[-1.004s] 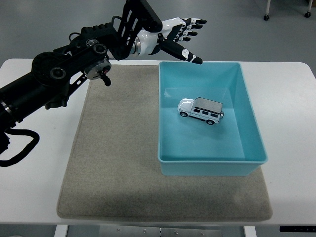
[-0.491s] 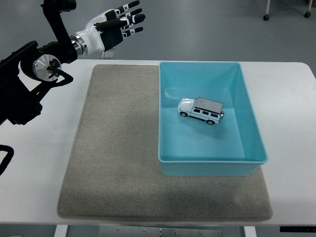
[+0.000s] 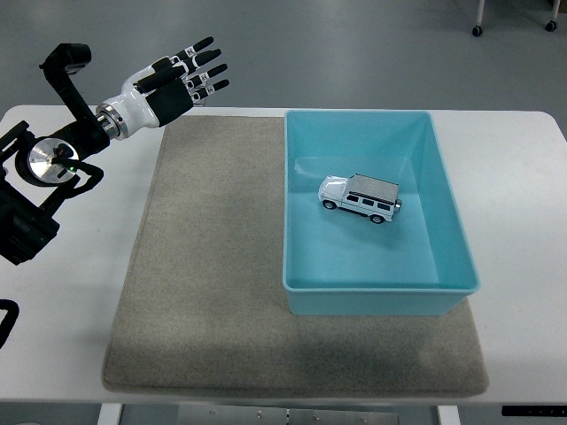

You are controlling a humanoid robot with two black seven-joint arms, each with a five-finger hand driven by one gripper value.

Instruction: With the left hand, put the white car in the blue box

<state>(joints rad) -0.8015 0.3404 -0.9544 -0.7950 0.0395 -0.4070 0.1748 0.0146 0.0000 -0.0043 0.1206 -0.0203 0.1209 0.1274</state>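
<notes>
left hand (image 3: 168, 84) moved leftward, fingers (image 3: 202, 64) spread, empty; white car (image 3: 361, 197) in blue box (image 3: 381, 288), on mat (image 3: 213, 266)

Car (image 3: 361, 197) in box (image 3: 450, 232); box on mat (image 3: 208, 283) right half.

The setting reads as a robotics lab or test room. A plain white tabletop (image 3: 523, 177) carries a grey felt-like mat (image 3: 213, 292) laid out flat as a work surface, an arrangement typical of a staged trial. Behind the tabletop stretches a smooth grey floor (image 3: 372, 53), bare and uniform like that of an institutional room. At the top right corner, castor wheels (image 3: 477, 31) of rolling furniture stand on that floor. A black robot arm (image 3: 40, 190) with exposed joints reaches over the tabletop's left side.
</notes>
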